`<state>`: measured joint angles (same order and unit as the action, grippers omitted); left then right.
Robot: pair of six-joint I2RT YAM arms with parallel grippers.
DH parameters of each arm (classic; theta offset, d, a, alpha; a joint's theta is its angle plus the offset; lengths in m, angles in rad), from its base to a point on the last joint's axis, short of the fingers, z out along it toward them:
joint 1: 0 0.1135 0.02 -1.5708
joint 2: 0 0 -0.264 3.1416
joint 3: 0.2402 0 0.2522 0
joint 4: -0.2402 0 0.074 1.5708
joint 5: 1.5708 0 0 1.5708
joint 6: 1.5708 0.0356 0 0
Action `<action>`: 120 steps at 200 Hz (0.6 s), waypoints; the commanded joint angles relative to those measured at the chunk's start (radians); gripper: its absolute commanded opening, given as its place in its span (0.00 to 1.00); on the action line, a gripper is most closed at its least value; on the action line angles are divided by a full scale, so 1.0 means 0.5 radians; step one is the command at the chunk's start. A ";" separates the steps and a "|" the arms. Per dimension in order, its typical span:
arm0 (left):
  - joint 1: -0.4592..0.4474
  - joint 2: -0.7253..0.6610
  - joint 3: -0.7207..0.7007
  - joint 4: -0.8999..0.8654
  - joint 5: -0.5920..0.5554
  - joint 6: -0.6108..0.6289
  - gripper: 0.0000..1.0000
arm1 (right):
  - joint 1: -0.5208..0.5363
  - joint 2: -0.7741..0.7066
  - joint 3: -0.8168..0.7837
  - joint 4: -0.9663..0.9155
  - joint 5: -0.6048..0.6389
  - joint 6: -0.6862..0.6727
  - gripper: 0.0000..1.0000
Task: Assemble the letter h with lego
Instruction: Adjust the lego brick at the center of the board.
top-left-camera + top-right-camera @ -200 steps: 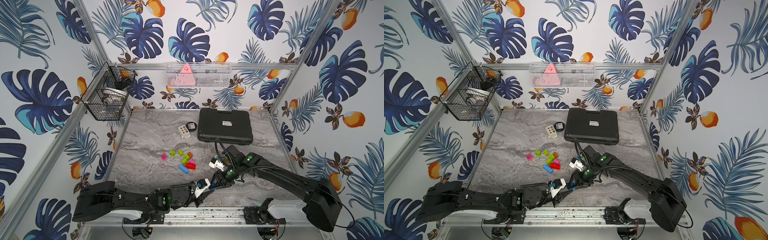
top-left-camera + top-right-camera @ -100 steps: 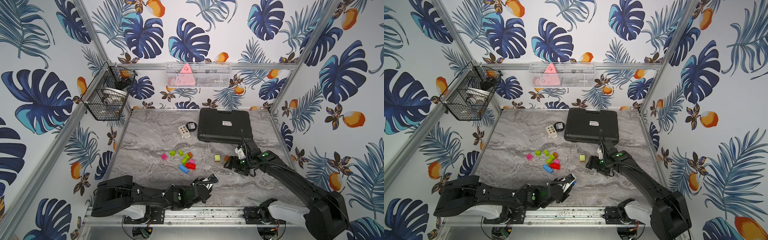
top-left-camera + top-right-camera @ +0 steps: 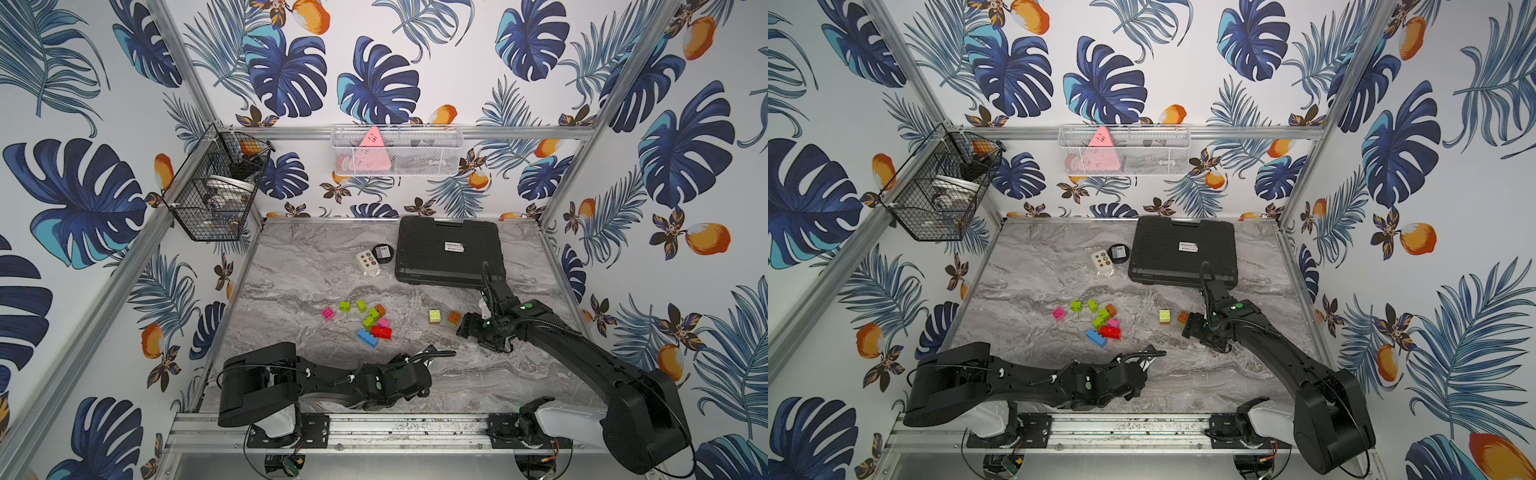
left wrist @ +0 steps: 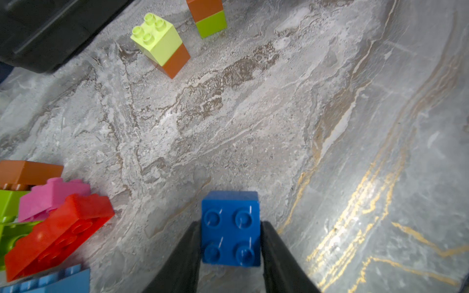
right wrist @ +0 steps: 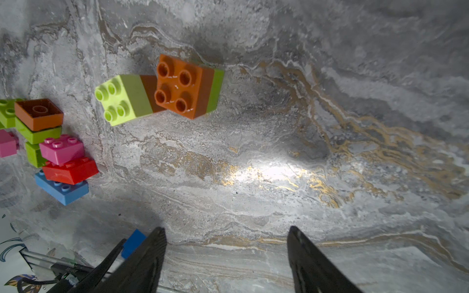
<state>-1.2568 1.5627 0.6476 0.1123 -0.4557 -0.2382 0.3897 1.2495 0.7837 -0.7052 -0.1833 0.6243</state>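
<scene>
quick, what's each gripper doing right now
left gripper: closed on the blue brick
right gripper: open, holding nothing

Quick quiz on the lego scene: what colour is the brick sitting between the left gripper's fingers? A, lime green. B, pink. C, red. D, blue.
D: the left wrist view shows a blue brick, studs facing the camera, between the two black fingers of the left gripper. The red, pink and lime bricks lie off to the side in the pile.
</scene>
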 commanded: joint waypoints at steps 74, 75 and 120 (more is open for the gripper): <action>0.097 -0.193 -0.052 -0.014 0.130 -0.102 0.48 | 0.003 0.036 0.046 -0.032 -0.185 -0.201 0.76; 0.096 -0.197 -0.055 -0.015 0.129 -0.106 0.49 | 0.003 0.037 0.049 -0.032 -0.190 -0.202 0.76; 0.442 -0.461 -0.132 -0.112 0.298 -0.453 0.69 | 0.016 0.079 0.138 0.042 -0.364 -0.209 0.74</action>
<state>-1.1236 1.3674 0.5892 0.0940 -0.3546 -0.3260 0.3908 1.2835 0.8280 -0.7071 -0.2996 0.5350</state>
